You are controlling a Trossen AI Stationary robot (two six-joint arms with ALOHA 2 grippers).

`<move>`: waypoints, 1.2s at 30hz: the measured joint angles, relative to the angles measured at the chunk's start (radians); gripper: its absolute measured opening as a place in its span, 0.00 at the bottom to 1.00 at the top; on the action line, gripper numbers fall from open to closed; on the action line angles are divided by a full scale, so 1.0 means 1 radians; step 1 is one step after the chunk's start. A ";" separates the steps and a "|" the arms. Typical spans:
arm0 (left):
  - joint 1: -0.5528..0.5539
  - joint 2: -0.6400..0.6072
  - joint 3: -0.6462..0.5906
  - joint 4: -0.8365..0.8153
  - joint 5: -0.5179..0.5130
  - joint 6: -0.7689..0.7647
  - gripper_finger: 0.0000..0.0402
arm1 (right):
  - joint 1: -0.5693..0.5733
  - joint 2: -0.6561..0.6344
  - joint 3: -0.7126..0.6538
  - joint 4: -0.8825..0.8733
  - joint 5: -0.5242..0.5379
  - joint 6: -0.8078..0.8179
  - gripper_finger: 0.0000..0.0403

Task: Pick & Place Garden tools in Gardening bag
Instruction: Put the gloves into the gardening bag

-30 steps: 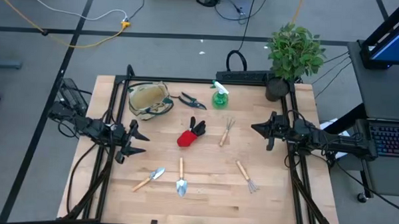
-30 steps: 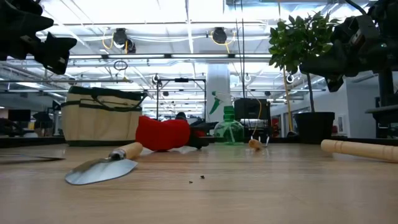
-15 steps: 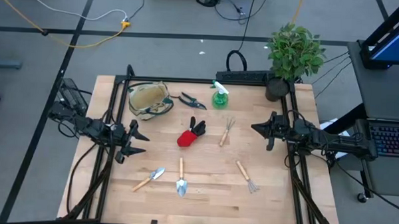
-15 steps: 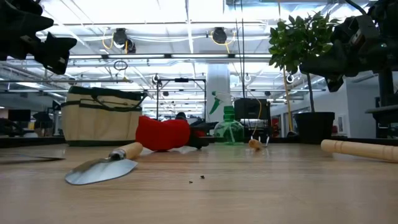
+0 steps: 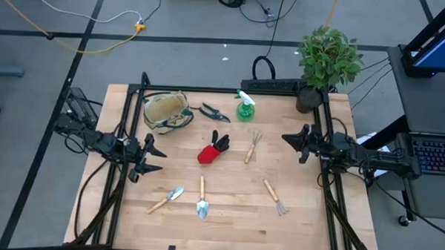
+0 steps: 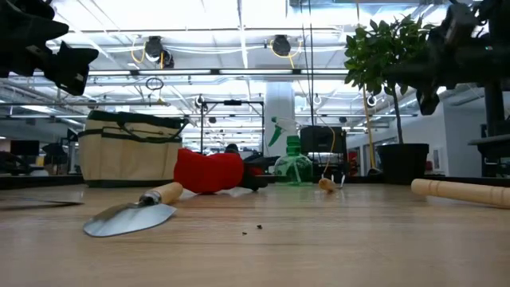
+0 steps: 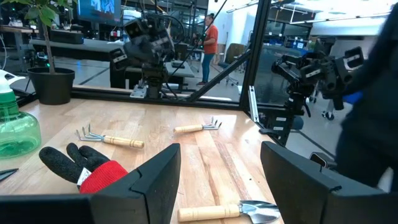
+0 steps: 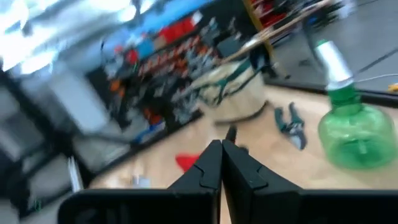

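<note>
The tan gardening bag (image 5: 167, 112) stands on its base at the far left of the table. Flat on the wood lie dark pruning shears (image 5: 214, 111), a red-and-black glove (image 5: 213, 149), two fork rakes (image 5: 252, 147) (image 5: 275, 196) and two trowels (image 5: 166, 199) (image 5: 202, 198). A green spray bottle (image 5: 245, 106) stands upright. My left gripper (image 5: 151, 156) hovers open at the left edge, pointing level toward the glove (image 7: 81, 171). My right gripper (image 5: 287, 138) hovers shut at the right edge, pointing toward the bag (image 8: 233, 93).
A leafy potted plant (image 5: 325, 65) stands at the far right corner beside a black power strip (image 5: 276, 85). Dark frame posts run along both side edges. People and workbenches show in the room beyond the table.
My right gripper has rolled about its own pointing line and tipped slightly upward without leaving its place. Its fingers stay shut. The tools and the bag lie as before.
</note>
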 joint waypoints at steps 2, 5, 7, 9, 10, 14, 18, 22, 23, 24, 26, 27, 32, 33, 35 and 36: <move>0.001 0.000 0.000 0.000 -0.003 0.010 0.57 | 0.000 0.002 0.000 -0.001 0.074 0.024 0.00; 0.002 0.000 0.000 0.002 -0.054 0.040 0.57 | 0.000 0.002 0.000 0.018 0.189 0.027 0.00; 0.002 0.000 0.000 0.003 -0.081 0.051 0.57 | 0.000 0.002 0.000 0.028 0.249 0.028 0.00; 0.002 0.000 0.000 0.007 -0.120 0.074 0.57 | 0.000 0.002 0.000 0.038 0.288 0.028 0.00; 0.002 0.000 0.000 0.011 -0.135 0.079 0.57 | 0.000 0.002 0.000 0.043 0.295 0.028 0.00; 0.002 0.000 -0.001 0.049 -0.160 0.082 0.57 | 0.000 0.002 0.000 0.055 0.306 0.028 0.00; 0.002 0.000 -0.001 0.073 -0.167 0.087 0.57 | 0.000 0.002 0.000 0.062 0.305 0.028 0.00; 0.006 0.000 -0.001 0.196 -0.300 0.078 0.57 | 0.000 0.002 0.000 0.062 0.305 0.028 0.00; 0.006 0.000 -0.001 0.245 -0.314 0.052 0.57 | 0.000 0.002 0.000 0.062 0.305 0.028 0.00; 0.006 0.000 0.000 0.292 -0.337 0.023 0.57 | 0.000 0.002 0.000 0.062 0.305 0.028 0.00; 0.008 0.003 0.016 0.325 -0.349 -0.023 0.57 | 0.000 0.002 0.000 0.062 0.305 0.028 0.00; 0.007 0.015 0.032 0.320 -0.336 -0.022 0.57 | 0.000 0.002 0.000 0.062 0.305 0.028 0.00; 0.006 0.198 0.168 0.188 -0.367 -0.062 0.57 | 0.000 0.002 0.000 0.062 0.305 0.023 0.00; 0.006 0.252 0.212 0.151 -0.381 -0.079 0.57 | 0.000 0.002 0.000 0.062 0.306 0.023 0.00; 0.007 0.368 0.302 0.066 -0.406 -0.113 0.57 | 0.000 0.002 0.000 0.062 0.306 0.022 0.00; 0.007 0.434 0.354 0.023 -0.418 -0.126 0.57 | 0.000 0.002 0.000 0.062 0.306 0.022 0.00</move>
